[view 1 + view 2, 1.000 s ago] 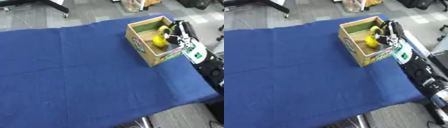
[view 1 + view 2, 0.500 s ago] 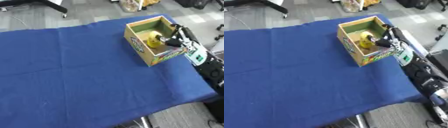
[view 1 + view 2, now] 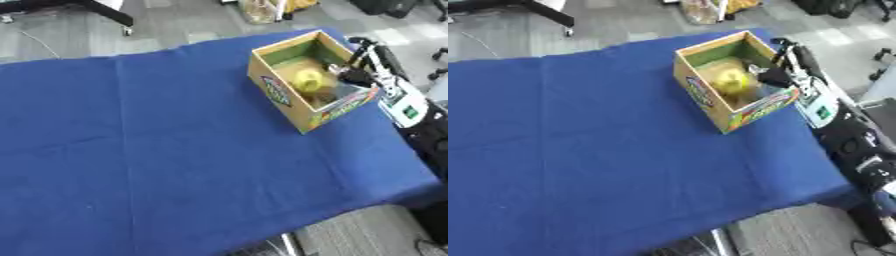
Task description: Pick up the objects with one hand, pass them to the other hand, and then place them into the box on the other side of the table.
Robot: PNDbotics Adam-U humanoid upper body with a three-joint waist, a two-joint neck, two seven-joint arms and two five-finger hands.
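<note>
A cardboard box (image 3: 280,92) with a green inside and a printed front stands near the right edge of the blue table (image 3: 157,145). A yellow rounded object (image 3: 308,80) lies inside it. My right hand (image 3: 357,76) hangs over the box's right rim, just beside the yellow object and apart from it, with its fingers relaxed and nothing in them. Its forearm (image 3: 404,106), with a white panel, runs off to the lower right. My left hand shows in neither view.
The blue cloth spreads wide to the left and front of the box. Its right edge lies close behind the box, under my forearm. Beyond the far edge are grey floor, a black stand leg (image 3: 105,11) and a yellowish bag (image 3: 262,7).
The yellow object, held by my right hand over the box a second ago, now lies inside it. The hand has let go and drawn slightly towards the right rim.
</note>
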